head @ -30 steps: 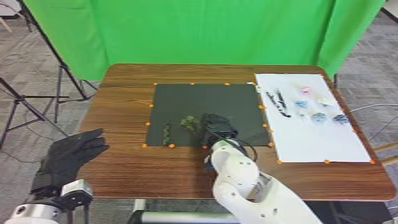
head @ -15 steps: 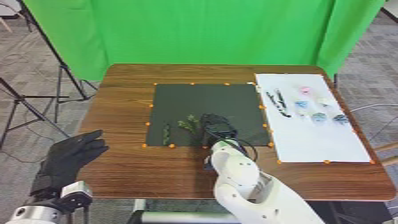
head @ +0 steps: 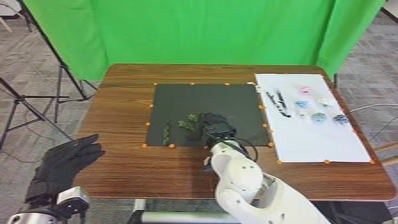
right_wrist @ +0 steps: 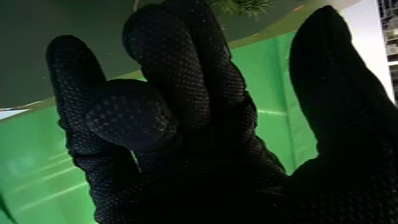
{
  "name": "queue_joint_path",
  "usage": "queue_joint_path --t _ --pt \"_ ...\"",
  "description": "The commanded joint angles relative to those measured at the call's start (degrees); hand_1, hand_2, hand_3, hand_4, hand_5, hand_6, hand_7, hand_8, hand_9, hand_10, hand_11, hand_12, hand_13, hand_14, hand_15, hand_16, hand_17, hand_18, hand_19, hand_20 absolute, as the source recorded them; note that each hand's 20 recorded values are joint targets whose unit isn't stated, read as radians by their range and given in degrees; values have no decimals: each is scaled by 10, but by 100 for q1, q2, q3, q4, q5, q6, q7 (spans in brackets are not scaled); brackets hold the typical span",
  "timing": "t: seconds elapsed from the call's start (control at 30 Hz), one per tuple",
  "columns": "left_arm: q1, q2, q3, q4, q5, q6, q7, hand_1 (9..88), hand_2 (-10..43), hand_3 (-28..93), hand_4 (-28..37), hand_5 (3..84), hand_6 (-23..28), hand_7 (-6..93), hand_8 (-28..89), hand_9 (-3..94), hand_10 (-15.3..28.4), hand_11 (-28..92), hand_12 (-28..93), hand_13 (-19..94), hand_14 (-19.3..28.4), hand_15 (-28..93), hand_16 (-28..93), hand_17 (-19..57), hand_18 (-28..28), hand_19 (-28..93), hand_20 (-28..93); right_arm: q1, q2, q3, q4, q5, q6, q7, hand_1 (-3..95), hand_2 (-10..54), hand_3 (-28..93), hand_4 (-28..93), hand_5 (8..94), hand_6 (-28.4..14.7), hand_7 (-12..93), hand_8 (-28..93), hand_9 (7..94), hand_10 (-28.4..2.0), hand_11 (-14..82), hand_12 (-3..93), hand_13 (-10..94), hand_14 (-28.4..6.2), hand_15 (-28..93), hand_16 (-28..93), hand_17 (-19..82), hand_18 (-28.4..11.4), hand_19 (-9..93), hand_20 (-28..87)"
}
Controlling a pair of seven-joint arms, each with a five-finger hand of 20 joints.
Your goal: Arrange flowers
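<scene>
The right hand [head: 216, 125] is over the black mat [head: 204, 97] on the worktop [head: 124, 110], loosely spread, thumb apart. Just left of it lies a bushy green sprig [head: 188, 122]; farther left, a slender green sprig [head: 166, 134]. Pink [head: 306, 90] and blue flowers [head: 341, 119] lie on the right's white sheet [head: 320, 145]. The left hand [head: 64, 160] is at the near left.

Robotics lab; bright green fabric backdrop [head: 213, 35]; black metal tripod stand [head: 61, 64]; grey carpet floor [head: 360, 50]; white jointed robot arm [head: 238, 172].

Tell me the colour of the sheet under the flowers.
The sheet is white, clearest in the head view.
</scene>
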Motion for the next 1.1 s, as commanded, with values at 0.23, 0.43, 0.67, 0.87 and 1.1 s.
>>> queue_joint_path --t 0.23,0.43,0.67,0.87,1.1 --pt "86 74 58 8 -76 97 193 288 80 793 -145 508 160 145 -90 426 237 404 87 313 284 646 -153 -98 218 608 124 204 326 -118 -214 -187 391 -132 285 -35 730 -221 761 -81 351 -84 778 -196 444 225 769 -133 721 237 399 -261 909 -175" --pt "70 144 76 18 -110 161 305 286 79 794 -148 507 159 147 -90 424 237 404 87 311 284 645 -153 -98 218 608 124 403 776 353 -406 414 544 -147 276 -13 741 -216 740 -93 340 -81 747 -207 448 228 745 -137 732 240 384 -275 909 -168" --pt "44 144 138 2 -81 146 264 284 77 795 -155 507 160 149 -92 420 236 405 85 304 284 641 -153 -99 218 609 123 452 1065 1547 86 2398 104 -434 276 21 798 -232 602 -119 329 -111 578 -246 445 199 560 -176 741 170 219 -281 762 -114" --pt "-26 161 205 26 -86 151 296 283 76 795 -160 507 160 149 -92 420 236 405 84 303 284 640 -152 -99 218 609 122 708 1129 1701 621 2304 -24 -195 274 16 825 -249 567 -120 314 -125 537 -239 452 202 498 -181 741 144 186 -269 727 -59" --pt "-202 161 299 49 -37 93 225 282 74 795 -163 506 160 149 -93 419 235 404 84 302 284 640 -151 -99 218 609 122 797 1237 1562 1089 1557 45 114 275 3 825 -253 575 -123 300 -120 543 -235 506 213 516 -175 761 158 194 -272 735 -27"
